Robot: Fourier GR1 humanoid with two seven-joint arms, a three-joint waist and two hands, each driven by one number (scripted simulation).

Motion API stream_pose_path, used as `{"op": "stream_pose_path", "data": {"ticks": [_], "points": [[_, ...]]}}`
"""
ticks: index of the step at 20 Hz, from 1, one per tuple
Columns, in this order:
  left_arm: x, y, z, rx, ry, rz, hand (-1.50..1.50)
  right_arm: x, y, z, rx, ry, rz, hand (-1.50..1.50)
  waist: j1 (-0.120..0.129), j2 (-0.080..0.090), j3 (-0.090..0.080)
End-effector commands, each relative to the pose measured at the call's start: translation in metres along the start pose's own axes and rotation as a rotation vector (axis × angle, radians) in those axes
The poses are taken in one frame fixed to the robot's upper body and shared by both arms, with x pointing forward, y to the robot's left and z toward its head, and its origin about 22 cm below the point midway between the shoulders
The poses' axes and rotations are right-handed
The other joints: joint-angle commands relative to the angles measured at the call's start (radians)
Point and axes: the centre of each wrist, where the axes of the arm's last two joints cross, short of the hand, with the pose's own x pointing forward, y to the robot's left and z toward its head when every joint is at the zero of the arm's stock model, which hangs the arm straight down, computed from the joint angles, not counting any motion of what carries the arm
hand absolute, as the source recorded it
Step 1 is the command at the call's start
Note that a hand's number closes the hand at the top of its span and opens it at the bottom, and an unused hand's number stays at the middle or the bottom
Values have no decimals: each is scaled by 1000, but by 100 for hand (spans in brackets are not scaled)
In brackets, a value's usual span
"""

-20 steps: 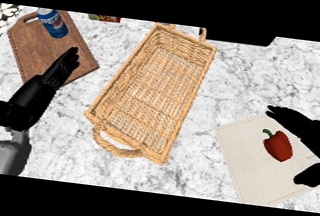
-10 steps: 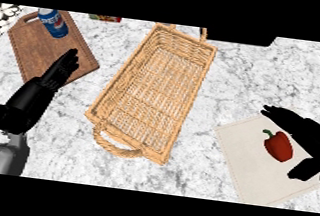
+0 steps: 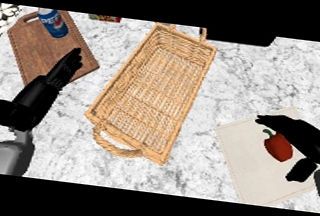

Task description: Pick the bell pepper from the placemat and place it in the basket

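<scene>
My right hand (image 3: 304, 138) has slid in over the placemat (image 3: 250, 159) since a moment ago, and now it's arched right over the bell pepper (image 3: 278, 146), fingers spread beyond it, thumb down on the near side. Nothing gripped yet; the pepper lies flat on the mat, red side up. So I reckon I'm lined up for the close. The basket (image 3: 154, 91) waits well to the left, nothing in it. My left hand (image 3: 46, 88) rests open by the cutting board (image 3: 40, 47), fingers straight, holding nothing
</scene>
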Motion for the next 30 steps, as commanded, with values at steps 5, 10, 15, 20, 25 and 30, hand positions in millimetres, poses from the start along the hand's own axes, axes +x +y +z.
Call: {"op": "stream_pose_path", "data": {"ticks": [5,10,15,20,25,30], "points": [[-3,-10,0,-7,17,2,0,3,6,-11,46,-45,59,150,0,1,1],[7,8,7,8,-1,3,0,-2,35,2,57,-97,164,150,0,0,2],[20,1,-4,6,-4,14,0,70,34,-46,-76,-50,150,150,-11,-7,0],[3,5,3,5,21,-6,0,152,60,-95,-112,44,-7,150,-14,-18,-5],[3,2,1,-12,11,4,0,176,44,-96,-189,147,-10,150,10,-18,3],[3,-3,0,-27,7,3,0,199,34,-90,-313,150,-154,150,34,-19,12]]}}
